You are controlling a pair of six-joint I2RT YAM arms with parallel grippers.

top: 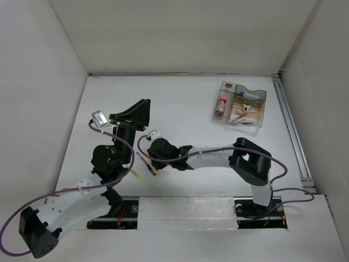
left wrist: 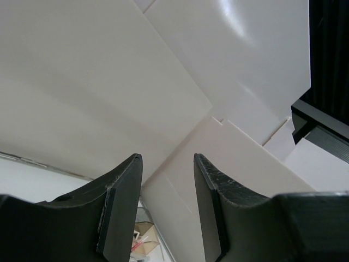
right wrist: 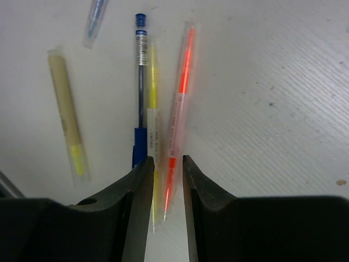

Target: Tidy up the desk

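Note:
The white desk (top: 180,98) holds a bunch of pens (top: 147,164) near its front left. In the right wrist view an orange pen (right wrist: 182,93), a thin yellow pen (right wrist: 153,82) and a blue pen (right wrist: 140,65) lie side by side. My right gripper (right wrist: 168,164) is low over them, slightly open, its jaws straddling the tips of the orange and yellow pens. It also shows in the top view (top: 152,162). My left gripper (top: 143,112) is raised, open and empty (left wrist: 168,164), pointing at the back wall.
A pale yellow pen (right wrist: 65,114) and another blue pen (right wrist: 95,19) lie left of the bunch. A clear compartment tray (top: 262,117) at the back right holds a pink tube (top: 222,102) and small items. A metal rail (top: 292,131) runs along the right edge.

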